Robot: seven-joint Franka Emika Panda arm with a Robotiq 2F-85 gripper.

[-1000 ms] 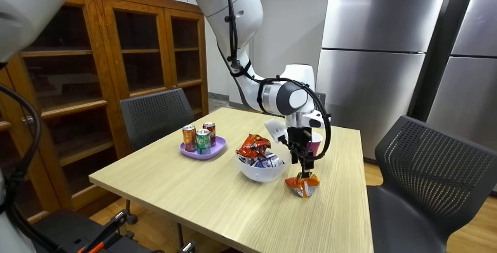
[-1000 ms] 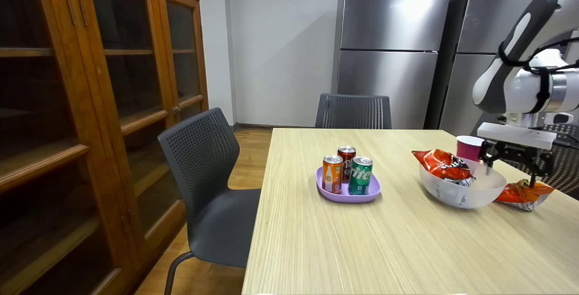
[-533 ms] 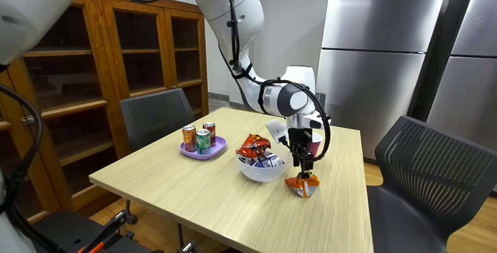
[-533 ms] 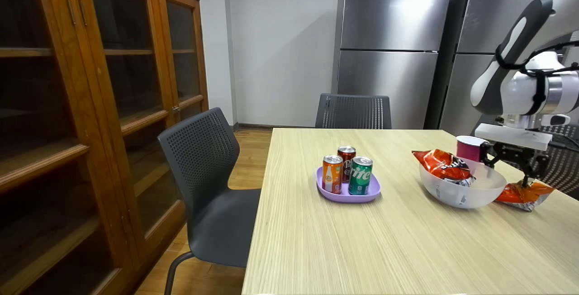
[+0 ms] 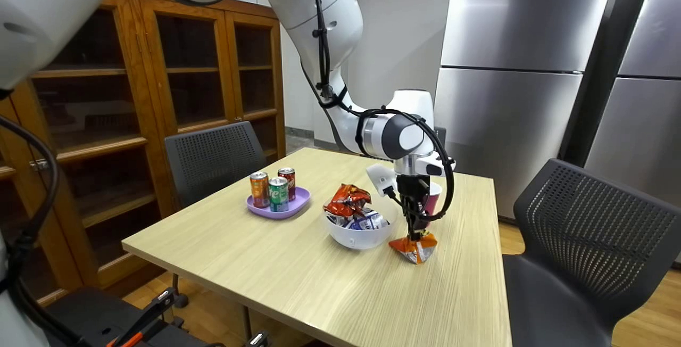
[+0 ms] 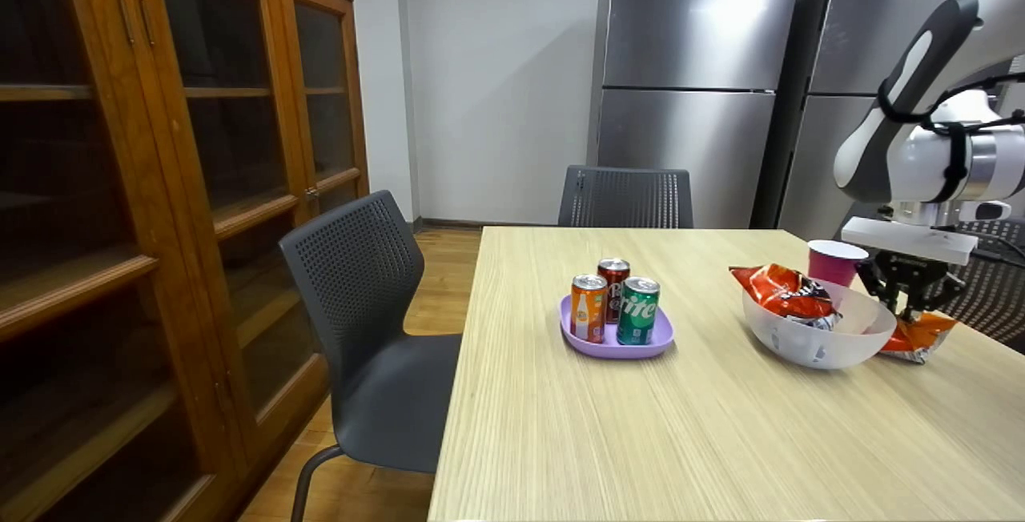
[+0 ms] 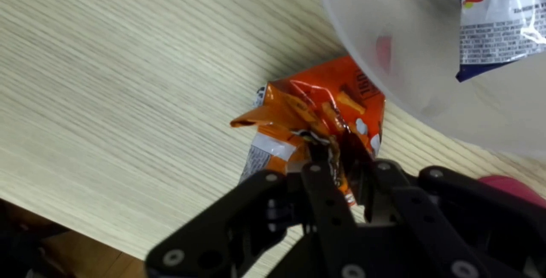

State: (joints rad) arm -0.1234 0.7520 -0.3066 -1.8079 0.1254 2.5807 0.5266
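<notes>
L to R across the surface, clock dirs from the orange bag in an exterior view. Tray btw 9 & 10, well apart, w/ orange can, green can & dark red can, all upright. Bowl at 10, just beside, w/ red bag poking above its rim & blue bag lower. Then the orange bag itself, gripper at 12 over it: jaws narrow, pinched on the bag's crumpled top per wrist view. Bag's lower edge looks to be on the surface, tho hard to be sure. Cup btw 12 & 1, behind the gripper; gap can't be told. Chair approx 3.

To grip well: get the folds fully btw the jaws before any lift, firm enough not to slip, gentle enough not to burst the bag. In wrist view the bowl's rim overlaps the bag at 2, so straight up is prob. safer than a sideways drag, which could snag or shove the bowl. Mind the cup, btw 3 & 4 there.
</notes>
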